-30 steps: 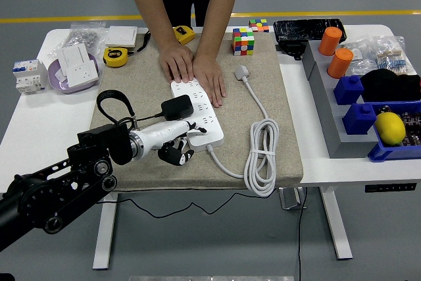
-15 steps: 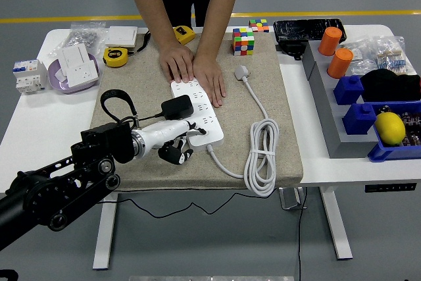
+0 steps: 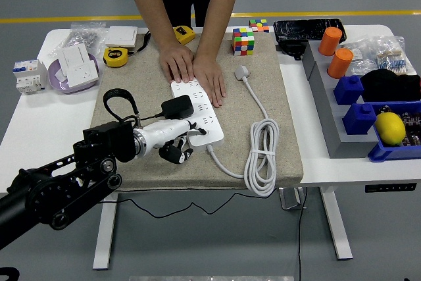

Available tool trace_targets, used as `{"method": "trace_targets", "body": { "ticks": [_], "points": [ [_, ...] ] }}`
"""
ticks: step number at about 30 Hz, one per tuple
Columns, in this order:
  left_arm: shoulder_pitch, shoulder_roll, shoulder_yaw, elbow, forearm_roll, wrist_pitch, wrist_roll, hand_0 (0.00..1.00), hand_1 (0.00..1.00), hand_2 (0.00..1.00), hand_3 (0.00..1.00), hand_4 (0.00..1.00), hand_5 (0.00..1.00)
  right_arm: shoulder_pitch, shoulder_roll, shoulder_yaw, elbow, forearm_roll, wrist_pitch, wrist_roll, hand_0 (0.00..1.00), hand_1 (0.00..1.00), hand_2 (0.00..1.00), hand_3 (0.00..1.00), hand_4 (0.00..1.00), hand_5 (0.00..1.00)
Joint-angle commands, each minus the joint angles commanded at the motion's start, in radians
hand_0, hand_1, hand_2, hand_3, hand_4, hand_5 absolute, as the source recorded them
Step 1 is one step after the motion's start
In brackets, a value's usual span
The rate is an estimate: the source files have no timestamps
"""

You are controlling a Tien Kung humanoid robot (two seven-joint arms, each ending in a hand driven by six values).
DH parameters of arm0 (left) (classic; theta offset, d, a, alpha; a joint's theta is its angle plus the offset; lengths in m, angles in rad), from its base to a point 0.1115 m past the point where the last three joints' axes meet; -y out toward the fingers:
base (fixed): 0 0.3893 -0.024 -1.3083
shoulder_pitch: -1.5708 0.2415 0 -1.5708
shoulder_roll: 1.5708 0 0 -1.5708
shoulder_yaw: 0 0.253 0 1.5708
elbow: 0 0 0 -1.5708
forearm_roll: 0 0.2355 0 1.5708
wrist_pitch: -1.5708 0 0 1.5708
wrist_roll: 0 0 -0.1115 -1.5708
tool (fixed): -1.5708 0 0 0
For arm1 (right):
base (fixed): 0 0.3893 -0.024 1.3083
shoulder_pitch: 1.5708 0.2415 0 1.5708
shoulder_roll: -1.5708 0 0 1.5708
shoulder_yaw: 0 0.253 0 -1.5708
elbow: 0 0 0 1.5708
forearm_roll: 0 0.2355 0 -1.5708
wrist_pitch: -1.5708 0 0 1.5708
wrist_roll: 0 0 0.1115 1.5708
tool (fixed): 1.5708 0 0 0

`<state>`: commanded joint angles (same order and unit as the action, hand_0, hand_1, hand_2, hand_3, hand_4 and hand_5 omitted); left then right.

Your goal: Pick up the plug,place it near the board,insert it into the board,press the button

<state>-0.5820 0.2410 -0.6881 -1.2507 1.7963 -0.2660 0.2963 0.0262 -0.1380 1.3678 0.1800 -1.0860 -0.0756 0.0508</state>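
Observation:
A white power strip (image 3: 200,111) lies on the beige mat, running from the person's hands toward me. A black plug adapter (image 3: 177,106) sits on the strip's left side, and its black cable (image 3: 117,100) loops off to the left. My left hand (image 3: 176,141) is at the strip's near end, just below the plug. Its fingers are curled and hold nothing, with one white finger (image 3: 193,128) lying on the strip's near end. The person's two hands (image 3: 194,70) press flat on the strip's far end. The strip's white cord (image 3: 262,156) lies coiled to the right.
Two tape measures (image 3: 116,56), white sockets (image 3: 77,67) and a breaker (image 3: 27,75) are at the far left. A colour cube (image 3: 243,41) stands on the mat. At the right are grey shelves with orange cylinders (image 3: 340,62), blue bins (image 3: 360,118) and a yellow lemon (image 3: 389,127).
My left arm has shifted slightly right and forward, and the black cable loop moved with it. The hand stays at the strip's near end. The person's hands have not moved.

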Motion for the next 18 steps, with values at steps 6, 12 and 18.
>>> {"method": "trace_targets", "body": {
  "ticks": [6,12,18],
  "points": [
    [0.001,-0.002,0.005,0.006,0.0,-0.001,-0.001,0.14,0.047,0.172,0.901,0.469,0.002,-0.002,0.0,0.001,0.0,0.002,-0.001,0.0,0.958,0.898,0.841,0.844,0.998,0.91],
    [0.008,0.003,-0.012,-0.02,0.01,0.002,-0.004,0.14,0.047,0.171,0.898,0.465,0.002,-0.006,0.001,0.003,0.0,-0.001,-0.001,-0.001,0.957,0.898,0.841,0.844,0.998,0.91],
    [0.034,0.02,-0.067,-0.127,0.021,-0.01,-0.002,0.141,0.047,0.171,0.881,0.46,0.002,-0.008,0.002,0.005,0.0,-0.003,-0.001,-0.001,0.958,0.898,0.841,0.844,0.998,0.91]
  ]
}}
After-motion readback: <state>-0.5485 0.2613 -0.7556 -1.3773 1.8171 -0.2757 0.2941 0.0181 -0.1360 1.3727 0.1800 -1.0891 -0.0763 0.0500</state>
